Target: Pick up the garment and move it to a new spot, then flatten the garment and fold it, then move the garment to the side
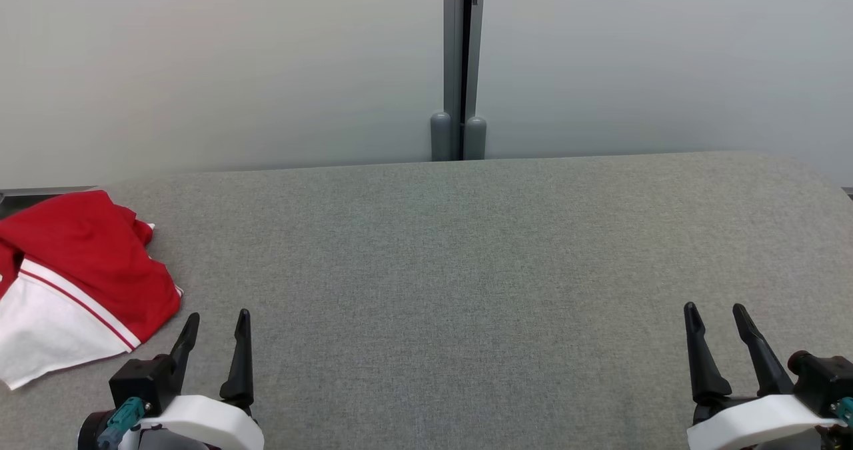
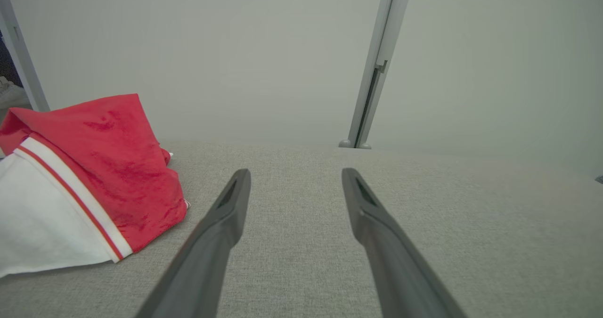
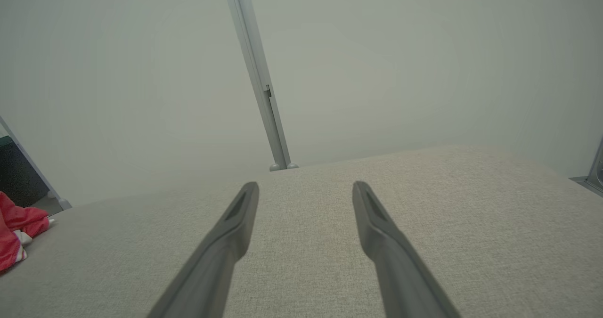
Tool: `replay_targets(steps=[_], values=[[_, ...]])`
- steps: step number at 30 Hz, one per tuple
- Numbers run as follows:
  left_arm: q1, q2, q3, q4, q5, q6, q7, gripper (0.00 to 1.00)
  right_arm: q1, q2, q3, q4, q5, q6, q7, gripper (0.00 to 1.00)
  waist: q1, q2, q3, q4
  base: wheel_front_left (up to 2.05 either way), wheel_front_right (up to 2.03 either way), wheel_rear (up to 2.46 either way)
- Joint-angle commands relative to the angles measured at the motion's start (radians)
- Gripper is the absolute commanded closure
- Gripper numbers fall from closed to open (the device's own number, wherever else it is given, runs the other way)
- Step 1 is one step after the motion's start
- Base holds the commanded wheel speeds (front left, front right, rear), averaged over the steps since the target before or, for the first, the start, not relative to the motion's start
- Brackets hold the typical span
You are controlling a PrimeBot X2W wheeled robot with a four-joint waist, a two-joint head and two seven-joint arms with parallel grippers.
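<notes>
The garment [image 1: 73, 277] is red and white with a thin red stripe, lying folded in a heap at the left edge of the grey fabric surface [image 1: 466, 250]. In the left wrist view the garment [image 2: 80, 186] lies to the left of my fingers. A small red part of the garment [image 3: 16, 233] shows at the far left of the right wrist view. My left gripper [image 1: 218, 320] stands open at the lower left, just right of the garment and not touching it. At the lower right my right gripper [image 1: 716, 311] is open with nothing between its fingers.
A pale wall rises behind the surface, with a grey vertical post [image 1: 460, 70] at its middle ending in two rounded feet. The surface's far edge runs below the wall, and its right corner [image 1: 820, 177] curves away.
</notes>
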Motion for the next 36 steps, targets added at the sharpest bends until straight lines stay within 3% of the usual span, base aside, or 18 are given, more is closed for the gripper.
replay_targets(steps=[1,16,36], values=[[0.004,0.007,-0.001,0.001,0.024,0.003,-0.008,0.0,0.001,-0.003,0.003,-0.004,-0.023,0.0,-0.01,0.0,0.0,0.0,-0.001,0.0,0.0,0.0,0.0],[0.003,0.006,-0.006,0.032,0.129,0.007,-0.038,0.0,0.017,0.004,-0.009,-0.001,-0.11,0.0,-0.03,0.0,0.0,0.0,-0.011,0.008,0.0,0.0,0.0],[-0.01,-0.016,0.005,0.065,0.182,-0.015,-0.062,0.0,0.028,0.016,-0.025,0.009,-0.139,0.0,-0.051,0.0,0.0,0.0,-0.019,0.019,0.0,0.0,0.0]])
